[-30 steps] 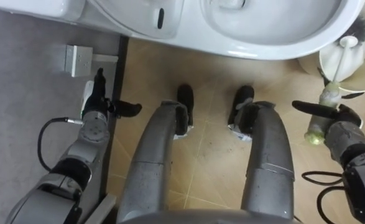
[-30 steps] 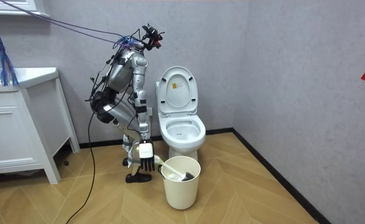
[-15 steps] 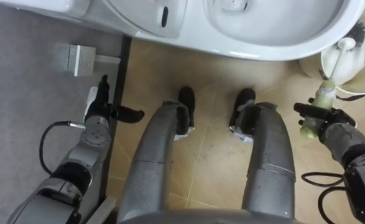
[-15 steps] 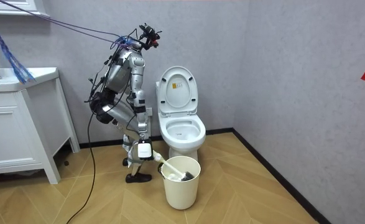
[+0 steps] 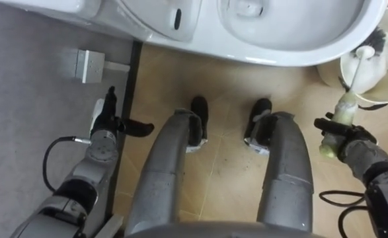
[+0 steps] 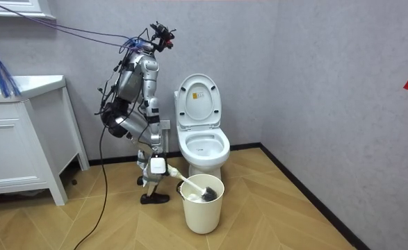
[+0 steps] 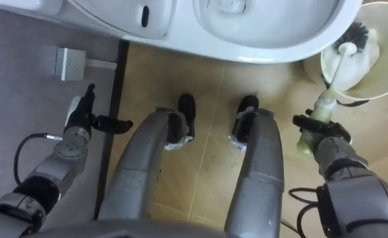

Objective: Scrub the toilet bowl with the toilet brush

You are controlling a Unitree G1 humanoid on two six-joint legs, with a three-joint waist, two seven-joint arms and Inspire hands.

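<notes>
the right hand (image 5: 347,137) is clenched round the pale grip of the brush (image 5: 345,104), fingers and thumb wrapped about its lower part, with the grip's top poking out just beyond the fingers. from there a thin white rod runs up and away from the hand to the dark head (image 5: 382,33), which sits inside the bucket (image 5: 344,69) ahead of the hand. it rests on something pale in there, and whether that is a holder or a liner i cannot tell. the toilet (image 5: 293,46), lid up, lies ahead and to the inner side of that hand, close beside the bucket. the left hand (image 5: 104,120) hangs idle on the far side of the body by the wall, fingers straight and thumb stuck out, holding nothing. the brush looks light, so weight should be no trouble. the long rod is the thing to mind: it probably flexes a little and puts the head well out from the hand, so small wrist turns will swing the head wide. the plastic grip is likely smooth and could twist in the fingers when bristles drag on porcelain, so a full wrap low on the thick grip seems the right hold, never the thin rod. the head may drip and could catch on the bucket rim when lifted.
</notes>
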